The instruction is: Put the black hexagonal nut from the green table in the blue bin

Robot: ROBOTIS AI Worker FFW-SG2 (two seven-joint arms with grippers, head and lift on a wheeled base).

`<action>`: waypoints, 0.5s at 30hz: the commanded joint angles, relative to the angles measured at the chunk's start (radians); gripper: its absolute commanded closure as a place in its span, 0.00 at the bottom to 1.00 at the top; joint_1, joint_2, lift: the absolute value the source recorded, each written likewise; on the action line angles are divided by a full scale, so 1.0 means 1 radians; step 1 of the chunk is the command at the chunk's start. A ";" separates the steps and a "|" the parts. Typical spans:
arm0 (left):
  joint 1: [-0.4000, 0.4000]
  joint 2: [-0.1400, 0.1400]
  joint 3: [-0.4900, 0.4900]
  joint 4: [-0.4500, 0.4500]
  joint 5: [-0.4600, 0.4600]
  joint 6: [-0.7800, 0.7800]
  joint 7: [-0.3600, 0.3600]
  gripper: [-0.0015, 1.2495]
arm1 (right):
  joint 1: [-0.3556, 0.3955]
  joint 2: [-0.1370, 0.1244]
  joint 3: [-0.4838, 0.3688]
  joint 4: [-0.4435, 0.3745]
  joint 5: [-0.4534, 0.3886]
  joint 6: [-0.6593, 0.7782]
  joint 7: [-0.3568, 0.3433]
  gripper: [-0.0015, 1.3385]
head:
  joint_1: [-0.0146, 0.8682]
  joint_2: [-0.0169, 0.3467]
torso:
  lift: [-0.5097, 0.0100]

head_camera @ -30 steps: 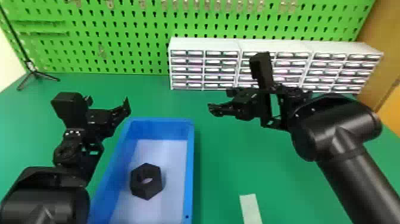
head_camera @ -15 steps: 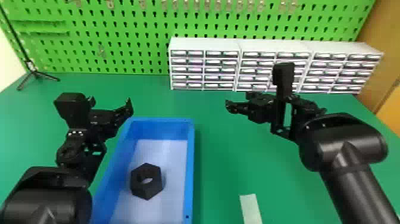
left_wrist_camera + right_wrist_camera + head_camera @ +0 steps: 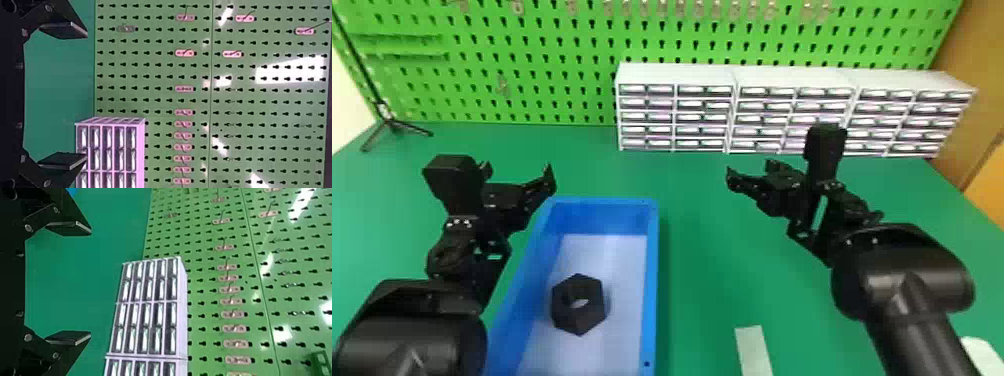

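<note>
The black hexagonal nut (image 3: 578, 304) lies flat on the pale floor of the blue bin (image 3: 652, 280). My left gripper (image 3: 518, 170) is over the table at the bin's far left corner, its fingers spread with nothing between them; the left wrist view also has the gripper (image 3: 84, 96) wide apart. To the right of the bin, my right gripper (image 3: 749, 172) is held above the green table (image 3: 702, 300). In the right wrist view the gripper (image 3: 91, 282) stands open, holding nothing.
White drawer cabinets (image 3: 677, 75) stand along the back before the green pegboard (image 3: 542, 60). A small black tripod (image 3: 389, 122) is at the back left. A pale strip (image 3: 753, 350) lies on the table near the front, right of the bin.
My right arm has moved to the right and a little towards the front, away from the bin. The left arm has shifted only slightly, and the nut has stayed where it was.
</note>
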 commanded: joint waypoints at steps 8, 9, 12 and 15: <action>-0.002 0.000 -0.001 0.000 -0.001 0.000 0.001 0.14 | 0.079 0.046 -0.028 0.000 0.015 -0.138 -0.113 0.27 | 0.79 0.12 | 0.80; -0.002 0.000 -0.001 0.000 -0.001 0.000 0.001 0.14 | 0.081 0.046 -0.028 0.000 0.020 -0.142 -0.119 0.27 | 0.79 0.12 | 0.80; -0.002 0.000 -0.003 0.000 -0.001 0.000 0.003 0.14 | 0.092 0.045 -0.026 0.000 0.030 -0.170 -0.141 0.27 | 0.79 0.12 | 0.80; -0.002 0.000 -0.003 0.000 -0.001 0.000 0.003 0.14 | 0.110 0.043 -0.019 0.000 0.029 -0.218 -0.195 0.27 | 0.79 0.12 | 0.80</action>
